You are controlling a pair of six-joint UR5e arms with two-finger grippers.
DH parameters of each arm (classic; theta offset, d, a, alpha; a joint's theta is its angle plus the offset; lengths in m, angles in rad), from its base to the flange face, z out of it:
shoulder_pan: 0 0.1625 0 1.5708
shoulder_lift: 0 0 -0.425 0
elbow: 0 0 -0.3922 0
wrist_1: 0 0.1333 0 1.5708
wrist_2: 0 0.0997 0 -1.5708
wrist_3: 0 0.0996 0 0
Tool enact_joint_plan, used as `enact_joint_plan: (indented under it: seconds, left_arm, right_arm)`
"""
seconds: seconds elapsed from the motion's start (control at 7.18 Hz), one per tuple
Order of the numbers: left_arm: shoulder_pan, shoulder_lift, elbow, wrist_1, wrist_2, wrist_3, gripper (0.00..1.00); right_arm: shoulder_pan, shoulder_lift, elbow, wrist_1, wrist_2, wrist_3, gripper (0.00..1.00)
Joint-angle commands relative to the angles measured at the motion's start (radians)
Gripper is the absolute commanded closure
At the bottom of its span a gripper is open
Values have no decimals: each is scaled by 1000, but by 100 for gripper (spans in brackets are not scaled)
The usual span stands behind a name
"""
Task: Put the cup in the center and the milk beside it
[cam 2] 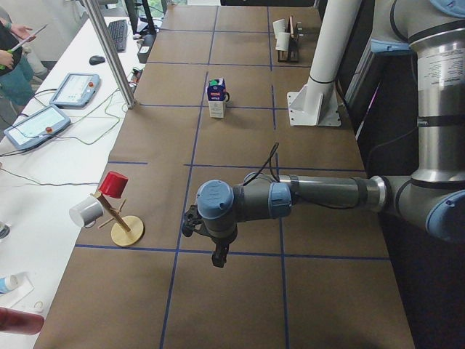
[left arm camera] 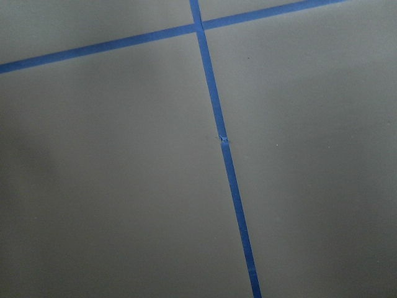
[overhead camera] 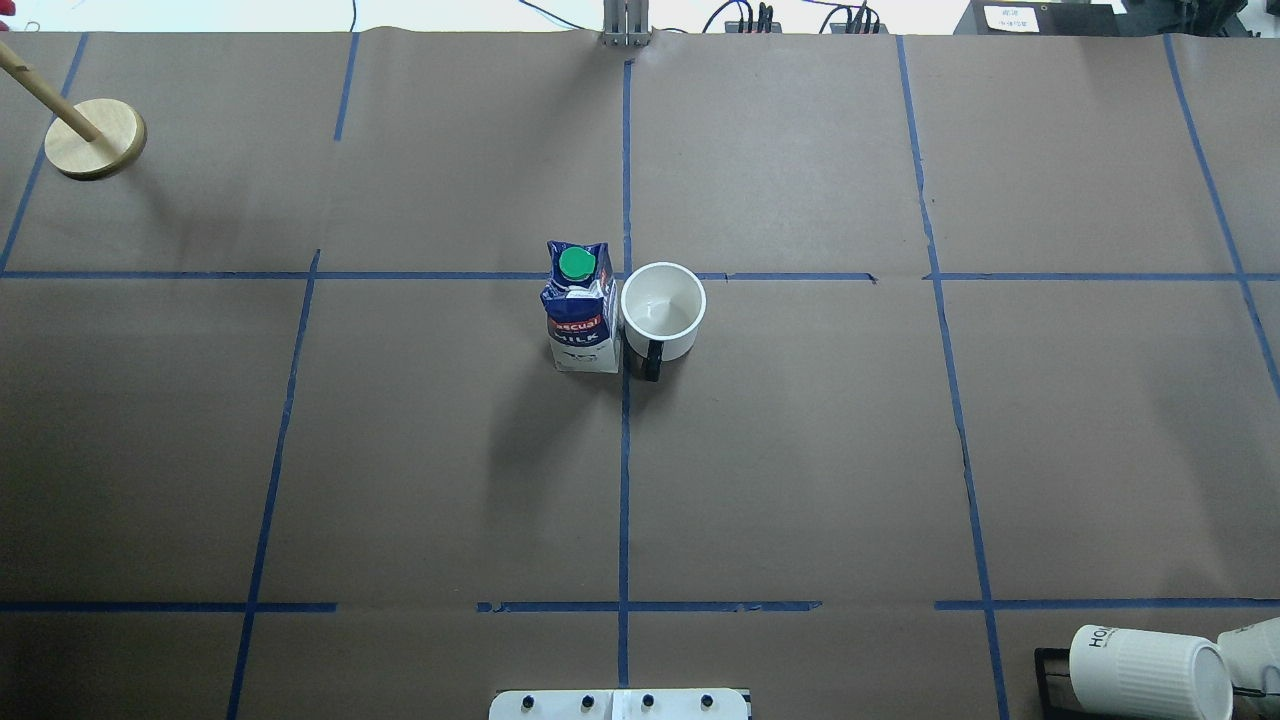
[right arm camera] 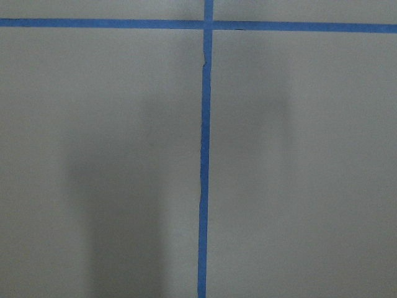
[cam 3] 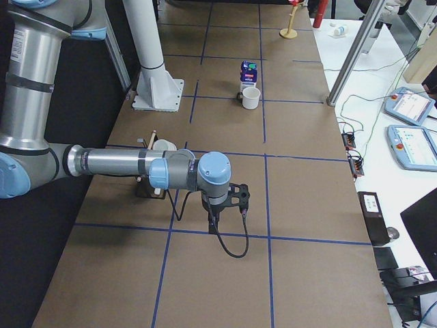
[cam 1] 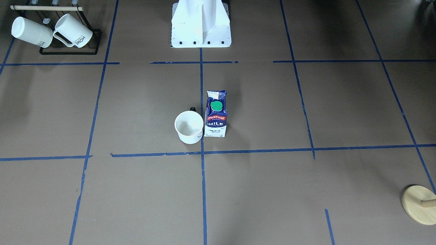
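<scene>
The cup (cam 1: 189, 126) stands upright, white and empty, with its black handle toward the robot. It sits just on the robot's side of the center crossing of blue tape (cam 1: 202, 153), and it also shows in the overhead view (overhead camera: 663, 310). The milk (cam 1: 216, 115) stands upright right beside the cup, green cap on top, and it too shows from overhead (overhead camera: 580, 315). Both arms are far from them. The left gripper (cam 2: 218, 258) and the right gripper (cam 3: 213, 221) show only in the side views, pointing down over bare paper. I cannot tell whether they are open or shut.
A black rack with ribbed "HOME" mugs (cam 1: 51, 32) stands at the table's corner by the robot's right. A wooden mug tree (overhead camera: 95, 138) with a red cup (cam 2: 114, 184) stands far left. The white robot base (cam 1: 201, 23) is at the robot's edge.
</scene>
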Motion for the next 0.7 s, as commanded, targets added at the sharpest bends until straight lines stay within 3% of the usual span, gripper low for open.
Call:
enact_joint_plan:
  seconds: [0.0, 0.56]
  left_arm:
    - [-2, -2, -10, 1, 40, 2, 0]
    - [-2, -2, -13, 1, 40, 3, 0]
  right_arm:
    - [0, -2, 0, 0, 1, 1, 0]
    - [0, -5, 1, 1, 2, -1, 0]
